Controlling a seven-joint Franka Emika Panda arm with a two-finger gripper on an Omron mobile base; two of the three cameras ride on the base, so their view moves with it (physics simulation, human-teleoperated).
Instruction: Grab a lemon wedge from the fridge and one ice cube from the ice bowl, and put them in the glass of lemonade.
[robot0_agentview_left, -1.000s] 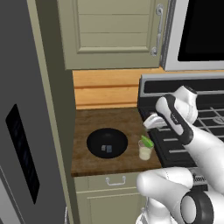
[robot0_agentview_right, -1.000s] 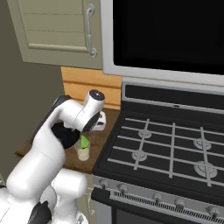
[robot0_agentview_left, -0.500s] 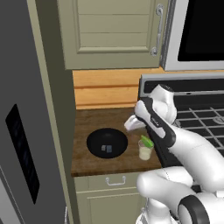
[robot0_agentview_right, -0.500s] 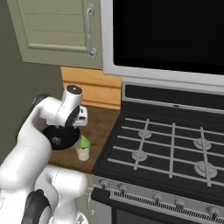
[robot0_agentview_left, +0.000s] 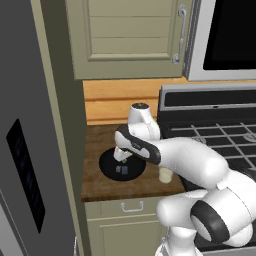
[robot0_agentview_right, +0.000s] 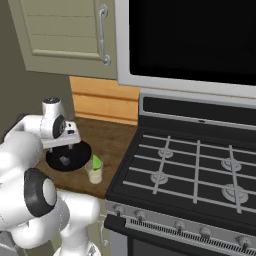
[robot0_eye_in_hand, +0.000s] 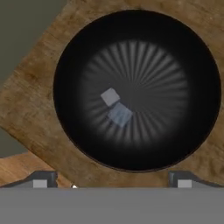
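A white robot arm reaches over a narrow wooden counter (robot0_agentview_left: 100, 180) squeezed between a grey fridge (robot0_agentview_left: 30, 150) and a gas stove (robot0_agentview_right: 200, 175). Its gripper (robot0_eye_in_hand: 111, 177) hangs above the black ice bowl (robot0_eye_in_hand: 205, 100), fingers spread wide with nothing between them; the two fingertips (robot0_eye_in_hand: 41, 179) frame the bowl's near rim in the hand view. Two pale ice cubes (robot0_eye_in_hand: 115, 106) lie touching each other near the middle of the bowl's ribbed floor. The bowl sits toward the middle of the counter, closer to the fridge side. The glass of lemonade (robot0_agentview_right: 94, 172) stands just beside the bowl, near the counter's front edge on the stove side, with the green-yellow lemon wedge (robot0_agentview_right: 95, 161) perched at its rim. Beige cabinets hang above, and a dark microwave (robot0_agentview_right: 200, 40) sits over the stove.
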